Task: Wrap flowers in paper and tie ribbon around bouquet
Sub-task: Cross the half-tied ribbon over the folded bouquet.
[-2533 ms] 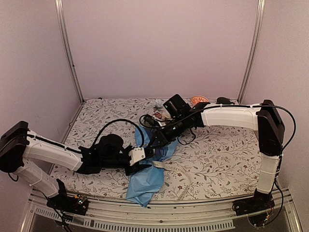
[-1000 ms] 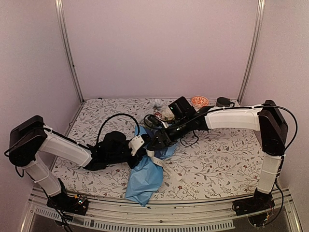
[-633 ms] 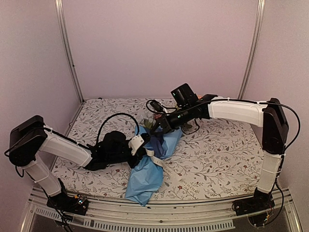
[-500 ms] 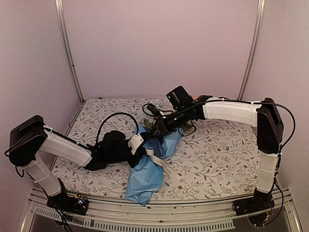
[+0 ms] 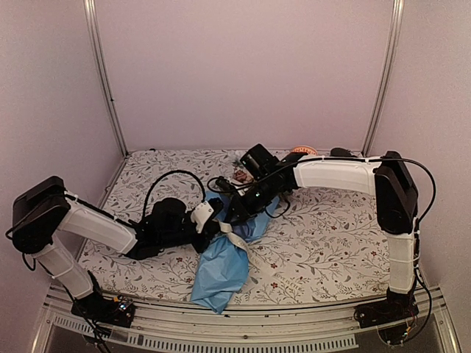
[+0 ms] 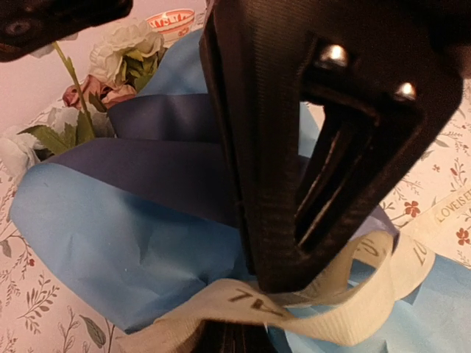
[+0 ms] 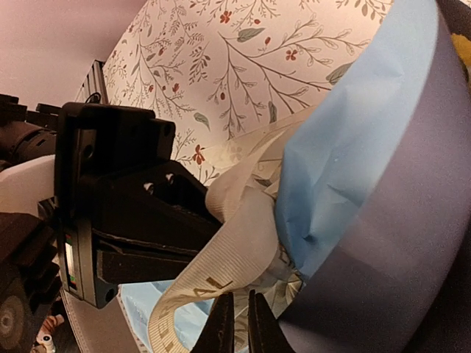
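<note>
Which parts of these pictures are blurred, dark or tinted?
Top external view: dim, a pink-violet cast over the white leaf-printed tablecloth. Left wrist view: the black right claw, close to the lens, is a dark mass with glints on two screws. Right wrist view: the navy face of the thin blue paper sheet is blurred near the lens; the flat cream ribbon is sharp.

Plain pale lilac walls (image 5: pixel 243 73); two silver corner posts (image 5: pixel 103 81); leaf-printed white tablecloth (image 5: pixel 331 235); soft even light.
</note>
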Motion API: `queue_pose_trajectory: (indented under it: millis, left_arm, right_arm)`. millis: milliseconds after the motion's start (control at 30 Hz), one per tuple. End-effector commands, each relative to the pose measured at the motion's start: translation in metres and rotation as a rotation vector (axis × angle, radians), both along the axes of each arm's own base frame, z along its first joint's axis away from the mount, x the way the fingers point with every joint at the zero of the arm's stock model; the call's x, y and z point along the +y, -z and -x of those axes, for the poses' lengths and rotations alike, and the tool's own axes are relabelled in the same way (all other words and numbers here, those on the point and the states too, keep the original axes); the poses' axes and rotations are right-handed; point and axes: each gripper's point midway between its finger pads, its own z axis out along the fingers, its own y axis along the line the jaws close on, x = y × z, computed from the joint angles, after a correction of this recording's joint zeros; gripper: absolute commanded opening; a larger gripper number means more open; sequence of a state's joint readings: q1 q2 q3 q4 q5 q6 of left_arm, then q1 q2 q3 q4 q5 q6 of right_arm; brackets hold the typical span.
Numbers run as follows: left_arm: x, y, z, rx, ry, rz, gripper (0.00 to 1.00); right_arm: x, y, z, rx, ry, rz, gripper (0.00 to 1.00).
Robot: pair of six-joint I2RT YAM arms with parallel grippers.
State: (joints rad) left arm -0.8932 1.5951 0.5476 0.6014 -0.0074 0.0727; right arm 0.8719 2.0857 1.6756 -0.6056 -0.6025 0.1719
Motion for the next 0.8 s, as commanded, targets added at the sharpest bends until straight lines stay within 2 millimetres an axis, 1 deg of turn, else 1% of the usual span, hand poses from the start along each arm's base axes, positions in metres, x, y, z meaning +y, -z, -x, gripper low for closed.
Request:
queue_pose_trajectory:
  millis: [0, 200, 367, 500, 600, 633, 767]
  left_arm:
    - [0.004, -0.013, -0.004, -0.016, -0.011, 0.044, 0.0]
    - [0.006, -0.01, -0.002, -0.005, -0.009, 0.048, 0.0]
    - [0.005, -0.015, -0.004, -0.011, -0.012, 0.067, 0.0]
    - [0.005, -0.014, -0.005, 0.0, -0.01, 0.078, 0.0]
    - [0.003, -0.013, -0.003, 0.011, 0.006, 0.087, 0.0]
    - [0.001, -0.014, -0.003, 0.013, 0.01, 0.087, 0.0]
    - [-0.001, -0.013, -0.003, 0.016, 0.022, 0.081, 0.0]
  right_arm:
    - [0.009, -0.005, 0.004, -0.031, -0.043, -0.008, 0.11]
    - [0.015, -0.015, 0.002, -0.039, -0.044, -0.037, 0.16]
    - [0.008, 0.003, 0.0, -0.036, -0.03, 0.023, 0.18]
    - [0.007, 0.009, -0.001, -0.032, -0.027, 0.037, 0.15]
    - [0.009, 0.01, 0.001, -0.023, -0.033, 0.031, 0.18]
    - [0.01, 0.01, 0.002, -0.023, -0.038, 0.028, 0.23]
    - [0.014, 0.008, 0.006, -0.005, -0.052, 0.003, 0.31]
